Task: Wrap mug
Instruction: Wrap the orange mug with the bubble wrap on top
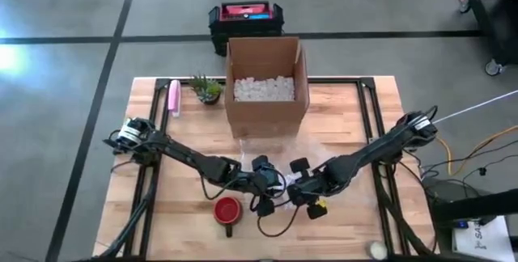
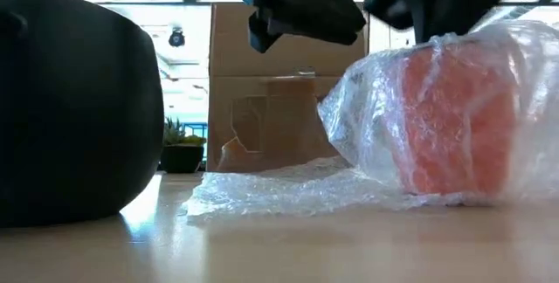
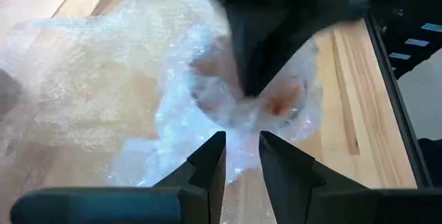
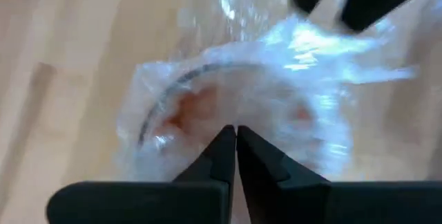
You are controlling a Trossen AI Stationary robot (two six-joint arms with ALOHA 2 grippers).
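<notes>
From above, the left gripper [image 1: 267,183] and right gripper [image 1: 301,186] meet near the table's [image 1: 348,108] middle, over a crumpled sheet of bubble wrap [image 1: 285,183]. A bare red mug [image 1: 227,211] stands just in front of the left gripper, and an open cardboard box [image 1: 266,84] of white filler sits behind, beside a small plant [image 1: 208,89] and a pink object [image 1: 173,98].

At table height, an orange-red mug [image 2: 454,126] stands bundled in bubble wrap [image 2: 288,191], touching the tabletop, with both grippers dark above it.

Past the left wrist, the left fingers [image 3: 207,165] stand slightly apart, just short of the wrapped mug [image 3: 276,103], gripping nothing.

Past the right wrist, the right fingers [image 4: 221,156] are pressed together over the wrapped mug [image 4: 193,106]; whether film is pinched between them I cannot tell
</notes>
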